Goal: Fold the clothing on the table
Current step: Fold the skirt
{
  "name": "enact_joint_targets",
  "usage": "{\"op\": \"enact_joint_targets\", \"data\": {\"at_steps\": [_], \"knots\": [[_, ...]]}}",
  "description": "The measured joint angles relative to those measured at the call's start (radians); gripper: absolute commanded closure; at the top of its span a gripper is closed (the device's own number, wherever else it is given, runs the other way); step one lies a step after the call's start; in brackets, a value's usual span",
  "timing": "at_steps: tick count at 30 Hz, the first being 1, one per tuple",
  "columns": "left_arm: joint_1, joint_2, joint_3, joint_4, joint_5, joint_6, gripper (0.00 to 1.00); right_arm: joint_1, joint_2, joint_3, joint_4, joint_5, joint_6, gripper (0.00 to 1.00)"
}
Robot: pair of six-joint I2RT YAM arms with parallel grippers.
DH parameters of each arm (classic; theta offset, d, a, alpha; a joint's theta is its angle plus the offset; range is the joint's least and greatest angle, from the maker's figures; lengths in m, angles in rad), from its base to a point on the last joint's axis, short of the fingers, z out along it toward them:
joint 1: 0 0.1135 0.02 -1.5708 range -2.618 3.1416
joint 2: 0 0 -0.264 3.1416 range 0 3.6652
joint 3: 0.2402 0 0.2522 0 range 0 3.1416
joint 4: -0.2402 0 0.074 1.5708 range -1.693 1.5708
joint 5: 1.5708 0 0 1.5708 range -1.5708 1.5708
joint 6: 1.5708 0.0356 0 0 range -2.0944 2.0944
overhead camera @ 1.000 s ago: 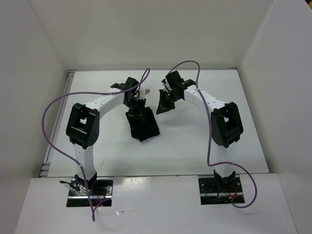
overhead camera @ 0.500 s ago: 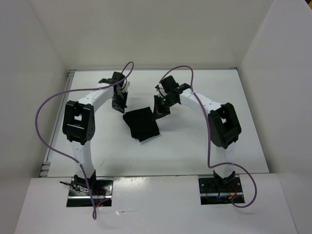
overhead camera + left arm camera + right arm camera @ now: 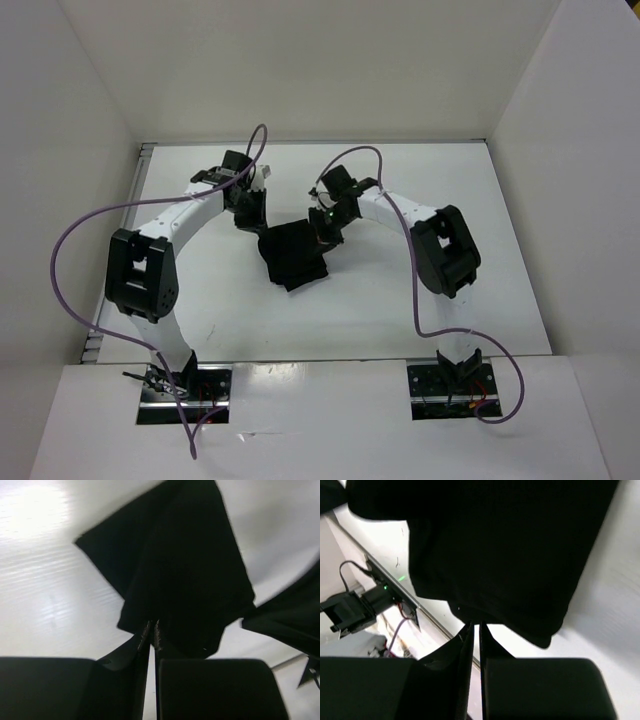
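The clothing (image 3: 293, 257) is plain black all over, with no print or stripe, and it lies on a smooth white counter (image 3: 220, 300) between off-white walls (image 3: 300, 70). The left arm (image 3: 190, 212) and right arm (image 3: 395, 208) are white along their links with black joint housings. The left end effector (image 3: 249, 213) and right end effector (image 3: 326, 230) are as black as the fabric, a purple cable (image 3: 60, 250) loops from each arm, and a small green light (image 3: 385, 587) glows on dark electronics.

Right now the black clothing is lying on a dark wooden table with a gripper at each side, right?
No. The table is white, not dark wood; the top external view shows it. The black clothing lies on it, left gripper and right gripper at its sides.
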Motion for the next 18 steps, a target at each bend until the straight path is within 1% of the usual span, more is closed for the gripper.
{"op": "enact_joint_targets", "data": {"at_steps": [3,7,12,18], "knots": [[-0.014,-0.021,-0.058,0.041,0.056,-0.031,0.87,0.005,0.047,0.0,0.008,-0.047,-0.013,0.87],[-0.017,-0.02,-0.106,0.045,0.066,-0.058,0.87,0.023,0.125,0.023,0.011,-0.103,-0.023,0.87],[-0.017,-0.021,-0.08,0.025,0.012,-0.063,0.87,0.084,0.198,0.139,0.015,-0.152,-0.024,0.87],[-0.006,-0.034,-0.02,-0.018,-0.09,-0.063,0.86,0.156,0.243,0.3,0.017,-0.189,-0.023,0.87]]}}
